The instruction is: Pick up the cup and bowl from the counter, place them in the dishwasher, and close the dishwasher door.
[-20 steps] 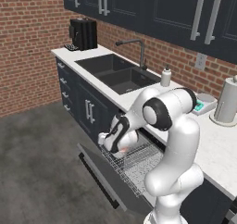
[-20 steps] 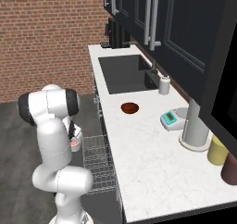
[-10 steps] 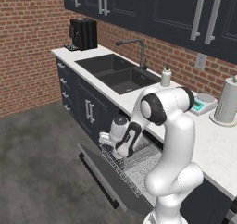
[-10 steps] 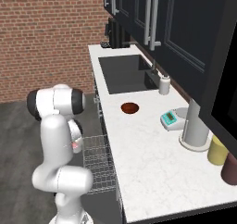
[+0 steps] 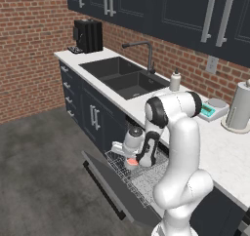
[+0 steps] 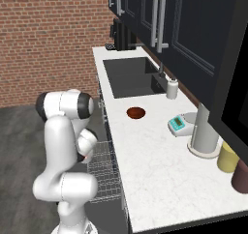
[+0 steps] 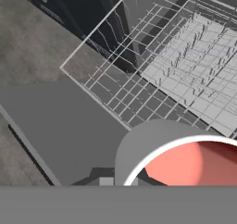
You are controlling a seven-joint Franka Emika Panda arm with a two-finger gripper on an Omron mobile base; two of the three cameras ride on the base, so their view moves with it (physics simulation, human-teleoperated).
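Fingers closed on the cup, gripper low over the dishwasher wire rack, near its front edge. Pink inside of the cup shows close up in the hand view. Dishwasher door dropped open below the rack. Bowl sits on the counter, mid-depth, just beyond the sink end.
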